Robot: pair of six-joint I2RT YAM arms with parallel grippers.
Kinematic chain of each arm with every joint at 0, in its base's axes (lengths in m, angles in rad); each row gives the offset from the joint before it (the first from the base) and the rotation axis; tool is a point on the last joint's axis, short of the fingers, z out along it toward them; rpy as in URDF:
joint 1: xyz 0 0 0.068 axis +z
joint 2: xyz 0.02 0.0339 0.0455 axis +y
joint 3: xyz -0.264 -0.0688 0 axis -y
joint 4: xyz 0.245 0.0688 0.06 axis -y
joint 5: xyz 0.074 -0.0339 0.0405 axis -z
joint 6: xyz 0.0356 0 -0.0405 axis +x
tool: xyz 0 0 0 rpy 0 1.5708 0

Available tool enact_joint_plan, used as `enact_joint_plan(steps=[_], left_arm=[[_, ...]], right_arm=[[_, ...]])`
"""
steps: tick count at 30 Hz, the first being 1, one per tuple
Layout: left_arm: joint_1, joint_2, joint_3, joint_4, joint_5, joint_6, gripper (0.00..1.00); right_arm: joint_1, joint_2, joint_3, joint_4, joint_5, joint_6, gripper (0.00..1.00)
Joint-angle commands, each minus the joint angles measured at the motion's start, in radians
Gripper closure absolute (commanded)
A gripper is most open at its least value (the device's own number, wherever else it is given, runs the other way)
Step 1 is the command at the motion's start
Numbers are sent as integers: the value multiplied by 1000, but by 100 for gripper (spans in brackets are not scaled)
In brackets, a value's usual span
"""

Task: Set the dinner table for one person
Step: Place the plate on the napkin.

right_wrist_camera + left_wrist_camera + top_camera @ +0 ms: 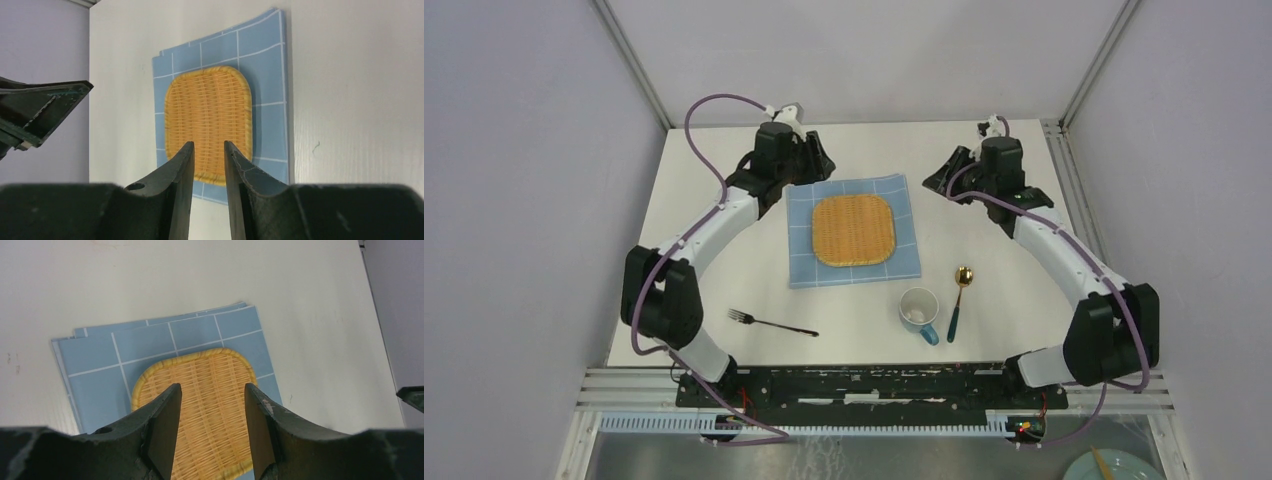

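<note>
Dinner table (724, 270): large white tabletop filling the middle of the overhead view, with the arm bases at its near edge.
Blue checked cloth (902, 262): lies flat on the table, centre and towards the far side.
Wicker mat (855, 230): golden, square with rounded corners, resting on the middle of the cloth.
Fork (772, 323): dark, lying on the bare table at near left, tines pointing left.
Mug (919, 310): white inside with a blue handle, upright at near right of centre.
Spoon (958, 300): gold bowl and blue handle, just right of the mug.
Left gripper (211, 390): at the cloth's far left corner; jaws apart, nothing between them.
Right gripper (208, 145): beyond the cloth's far right corner; jaws apart by a narrower gap, holding nothing.
</note>
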Motion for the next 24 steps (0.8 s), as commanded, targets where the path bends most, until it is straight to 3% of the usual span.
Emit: enact_joint_plan(steps=[1,9,24], left_arm=[[7,-100,-41,37,-37,-80,44],[-6,-214,-193,55,-106,-116,46],[-12,-267,-264,48,-96,-108,46]], right_arm=[[4,-128,139,-392,42,-154,67],[10,-332,143,-731,24,-242,66],[104,-647,-106,-983,53,-229,67]])
